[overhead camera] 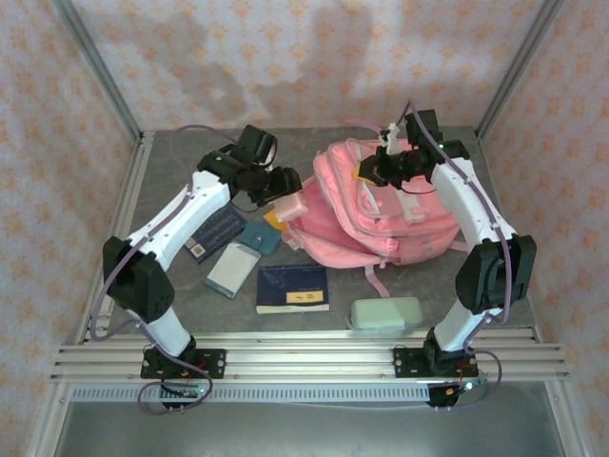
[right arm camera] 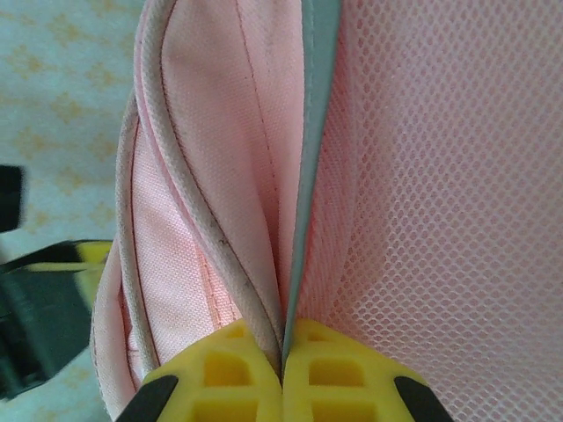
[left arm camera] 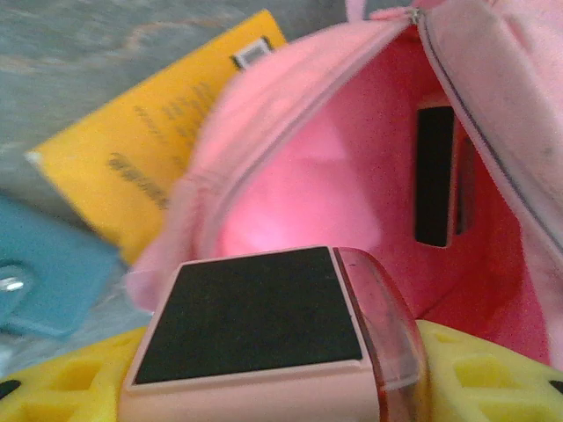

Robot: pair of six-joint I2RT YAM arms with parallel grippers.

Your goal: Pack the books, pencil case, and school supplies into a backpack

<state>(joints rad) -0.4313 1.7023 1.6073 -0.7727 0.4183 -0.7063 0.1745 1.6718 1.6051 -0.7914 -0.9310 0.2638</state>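
My left jaws stand partway closed on the pink boxy gadget (left arm camera: 251, 316), with its black face turned up and a yellow finger (left arm camera: 488, 378) on either side. It hangs right at the open mouth of the backpack (left arm camera: 352, 167), with the bright pink lining just beyond it. My right jaws are pinched flat together on a fold of the backpack's edge, where the pink cloth, its piping and the grey trim (right arm camera: 312, 105) run down between the two yellow fingertips (right arm camera: 224, 374). Pink mesh (right arm camera: 440, 176) lies on the right of that fold.

Just left of the mouth, the orange-yellow paperback (left arm camera: 132, 158) lies partly under the pink fabric. The teal square pad (left arm camera: 44, 272) touches its near-left corner. From above, the backpack (overhead camera: 381, 224) sprawls across the far right of the grey worktop (overhead camera: 428, 276), and my right arm reaches over its far end. The dark blue checked book (overhead camera: 217, 231) lies left of the pad, and the slim pale blue-grey book (overhead camera: 233, 269) is nearer than both. The navy book (overhead camera: 293, 288) sits near the centre. The mint-green pencil case (overhead camera: 387, 312) lies at the near edge, near my right base.
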